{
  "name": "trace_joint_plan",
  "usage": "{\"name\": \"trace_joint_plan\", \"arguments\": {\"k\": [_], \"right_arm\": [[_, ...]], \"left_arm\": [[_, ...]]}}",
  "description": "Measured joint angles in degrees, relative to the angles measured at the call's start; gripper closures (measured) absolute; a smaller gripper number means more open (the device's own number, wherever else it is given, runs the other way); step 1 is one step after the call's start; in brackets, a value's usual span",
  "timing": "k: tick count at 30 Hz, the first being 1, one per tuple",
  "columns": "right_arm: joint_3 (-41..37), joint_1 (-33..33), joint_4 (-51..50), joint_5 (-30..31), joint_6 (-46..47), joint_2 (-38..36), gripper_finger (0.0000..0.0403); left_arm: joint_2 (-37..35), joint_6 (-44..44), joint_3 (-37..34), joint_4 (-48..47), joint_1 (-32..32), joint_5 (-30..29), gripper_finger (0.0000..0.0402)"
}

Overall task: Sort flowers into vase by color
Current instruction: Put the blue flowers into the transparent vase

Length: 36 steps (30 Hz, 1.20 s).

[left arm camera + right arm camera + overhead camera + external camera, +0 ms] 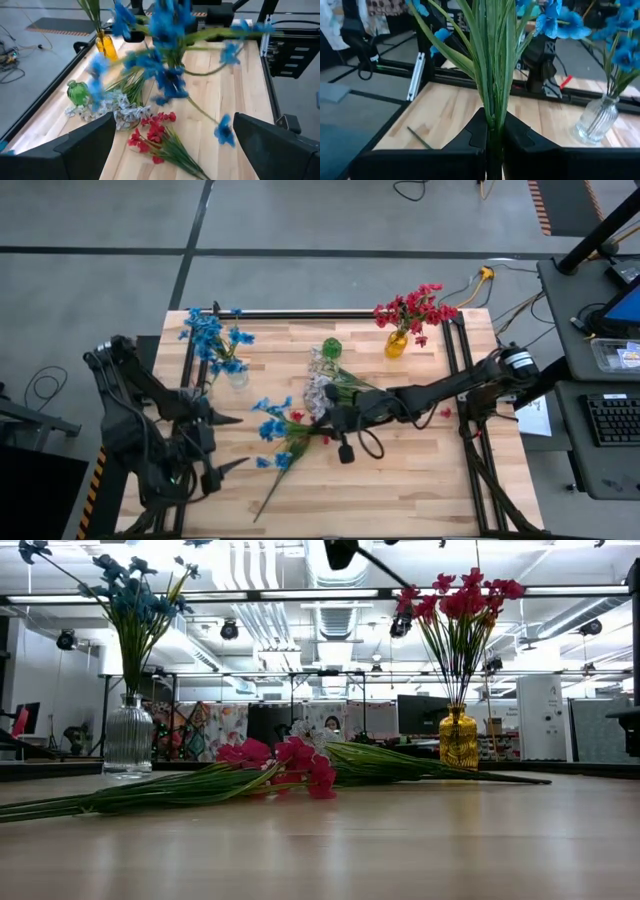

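Note:
My right gripper reaches in from the table's right to its middle, shut on a blue flower spray held in the air. Open and holding nothing, my left gripper hovers at the near left, facing that spray. A red spray lies flat on the table under it, stem toward the near edge. A white spray lies beside the green vase. Blue flowers stand in the clear glass vase and red ones in the yellow vase. My right gripper pinches the blue spray's bundle of green stems and leaves between its two fingers. The fingers come in about level from the table's right. The spray is lifted clear of the table and sticks out past the fingertips toward the left, blossoms foremost.
Black frame rails run along the table's far, left and right edges. Bare wood lies at the near right. In the low view, only a dark piece of an arm shows at the top.

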Motion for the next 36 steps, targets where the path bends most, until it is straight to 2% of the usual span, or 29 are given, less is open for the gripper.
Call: {"name": "trace_joint_plan", "arguments": {"k": [3,12,16,20,24,32,36], "right_arm": [[-1.5,0.0,2.8,-0.1,-0.9,-0.7,0.0384],[-5.0,-0.1,21.6,-0.1,-6.1,-0.7,0.0383],[-5.4,-0.1,31.2,-2.0,-9.0,-0.7,0.0383],[-5.3,-0.1,37.0,-6.6,-9.6,0.1,0.0383],[-4.1,-0.1,40.1,-6.7,-10.7,2.3,0.0383],[-0.3,-0.4,39.6,-6.0,-12.0,8.7,0.0383],[0.2,-0.8,38.6,-5.6,-12.4,9.4,0.0383]], "left_arm": [[2.1,-1.1,0.0,0.6,0.0,-0.5,0.0014],[8.0,-1.9,0.1,5.0,-0.2,-4.3,0.0014],[11.0,-0.8,0.1,8.4,-0.2,-9.9,0.0014],[14.4,0.9,0.1,10.7,-0.2,-21.9,0.0014],[17.4,0.7,0.1,13.2,0.5,-28.3,0.0014],[21.0,2.4,3.5,15.8,3.7,-25.5,0.0043],[21.9,3.7,5.8,16.0,3.8,-30.1,0.0059]]}}
